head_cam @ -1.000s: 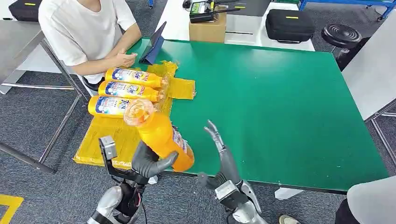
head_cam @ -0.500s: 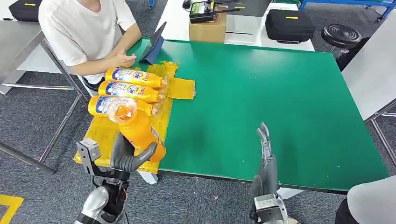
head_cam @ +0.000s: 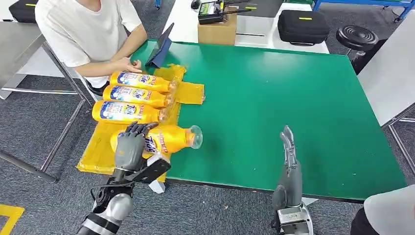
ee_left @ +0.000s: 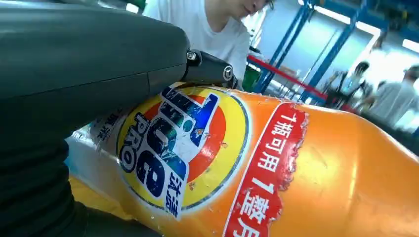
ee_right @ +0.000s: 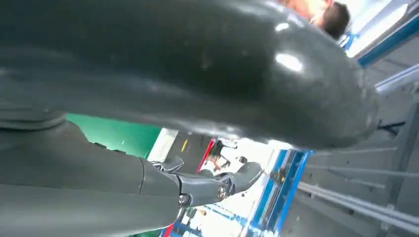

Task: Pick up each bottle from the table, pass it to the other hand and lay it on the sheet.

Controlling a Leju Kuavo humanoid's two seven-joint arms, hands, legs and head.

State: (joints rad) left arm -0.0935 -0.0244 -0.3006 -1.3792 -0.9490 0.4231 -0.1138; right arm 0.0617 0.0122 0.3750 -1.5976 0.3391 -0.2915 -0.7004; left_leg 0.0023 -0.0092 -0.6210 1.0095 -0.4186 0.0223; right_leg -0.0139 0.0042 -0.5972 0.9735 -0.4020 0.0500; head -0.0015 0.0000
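My left hand (head_cam: 130, 147) grips an orange bottle (head_cam: 169, 138) on its side above the yellow sheet (head_cam: 103, 147), its clear cap pointing right over the green table (head_cam: 274, 103). The left wrist view shows the same bottle (ee_left: 276, 163) close up, label facing the camera, with the hand (ee_left: 74, 64) wrapped over it. Three more orange bottles (head_cam: 132, 95) lie side by side on the sheet just beyond it. My right hand (head_cam: 289, 166) stands at the table's near edge, fingers straight, holding nothing; the right wrist view shows the hand (ee_right: 188, 113) empty.
A person in a white shirt (head_cam: 88, 29) sits at the far left corner, a hand resting near the bottles and a tablet (head_cam: 163, 46). A cardboard box (head_cam: 218, 27) and black cases (head_cam: 303, 24) stand beyond the table. A grey table (head_cam: 391, 78) borders the right.
My left hand has turned the bottle from upright to level above the sheet, cap now pointing right. My right hand has drawn back to the near edge after releasing it.
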